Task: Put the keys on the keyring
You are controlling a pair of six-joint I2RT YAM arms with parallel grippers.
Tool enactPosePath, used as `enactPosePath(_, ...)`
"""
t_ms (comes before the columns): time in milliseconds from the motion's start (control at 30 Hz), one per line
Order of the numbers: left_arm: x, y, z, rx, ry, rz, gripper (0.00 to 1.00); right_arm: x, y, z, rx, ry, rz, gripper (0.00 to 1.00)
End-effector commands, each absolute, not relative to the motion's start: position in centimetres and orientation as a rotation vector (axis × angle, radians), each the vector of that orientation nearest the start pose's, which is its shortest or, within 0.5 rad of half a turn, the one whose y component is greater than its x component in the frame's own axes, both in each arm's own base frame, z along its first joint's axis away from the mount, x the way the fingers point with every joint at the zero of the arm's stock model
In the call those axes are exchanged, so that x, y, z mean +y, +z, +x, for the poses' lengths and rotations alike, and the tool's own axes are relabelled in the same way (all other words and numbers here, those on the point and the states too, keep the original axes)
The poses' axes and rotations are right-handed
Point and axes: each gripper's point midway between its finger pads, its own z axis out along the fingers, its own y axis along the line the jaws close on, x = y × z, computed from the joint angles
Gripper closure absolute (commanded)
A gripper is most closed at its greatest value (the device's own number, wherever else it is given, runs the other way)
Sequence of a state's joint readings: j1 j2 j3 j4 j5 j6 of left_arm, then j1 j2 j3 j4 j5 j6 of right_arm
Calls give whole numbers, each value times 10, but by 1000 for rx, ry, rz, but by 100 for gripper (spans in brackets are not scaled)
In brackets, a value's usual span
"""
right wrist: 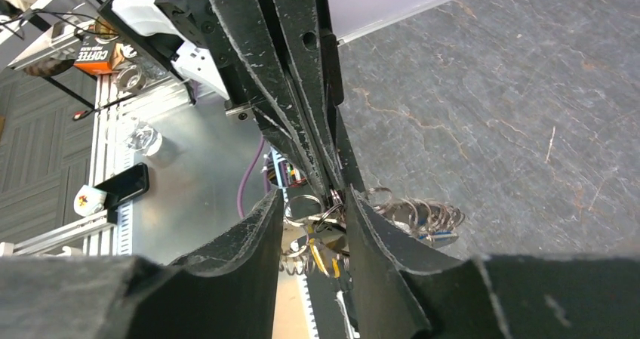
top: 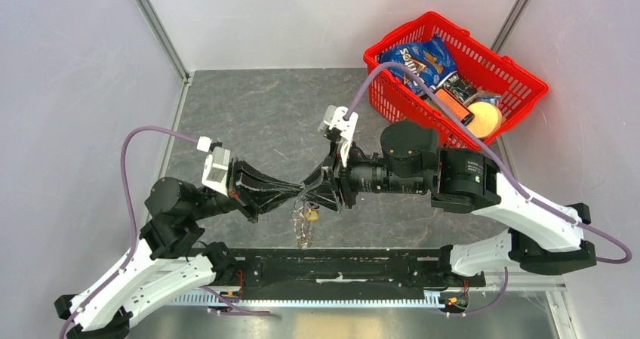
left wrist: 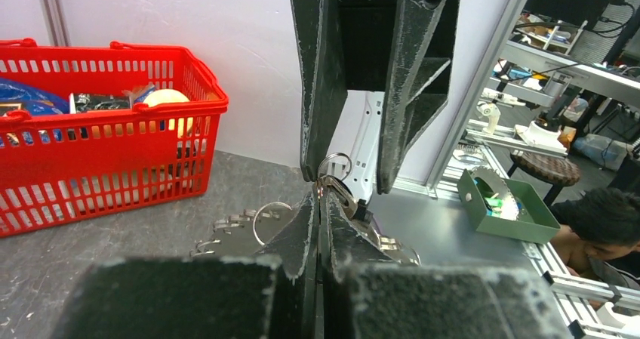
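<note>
L pincer [left wrist: 317, 195] clamped on keyring [top: 303, 233], R pincer [right wrist: 313, 203] parted around it

Overhead downward; wrist views close, sharing keyring [right wrist: 411, 217].

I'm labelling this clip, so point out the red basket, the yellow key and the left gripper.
red basket [top: 489, 50], top view, far rim.
yellow key [top: 309, 215], top view, its head.
left gripper [top: 294, 194], top view, between its fingertips.
</note>
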State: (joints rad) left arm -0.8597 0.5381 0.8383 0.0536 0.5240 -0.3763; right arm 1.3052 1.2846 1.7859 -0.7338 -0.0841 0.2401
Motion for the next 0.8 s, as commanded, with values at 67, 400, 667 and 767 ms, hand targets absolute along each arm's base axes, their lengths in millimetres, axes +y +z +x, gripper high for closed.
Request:
enactPosePath(67,-230,440,78,1091,-1333,726,98,351,465,79,1614,1133,-977,60)
enactPosePath(400,-226,442,77,1078,-1314,716,98,346,459,89,1636,1075,-945,73)
enactPosePath(667,-222,445,76,1066,-1310,706,98,344,457,92,1642,1051,-934,83)
enactPosePath(767,-221,446,76,1062,-1308,703,98,343,458,92,1642,1049,-932,92)
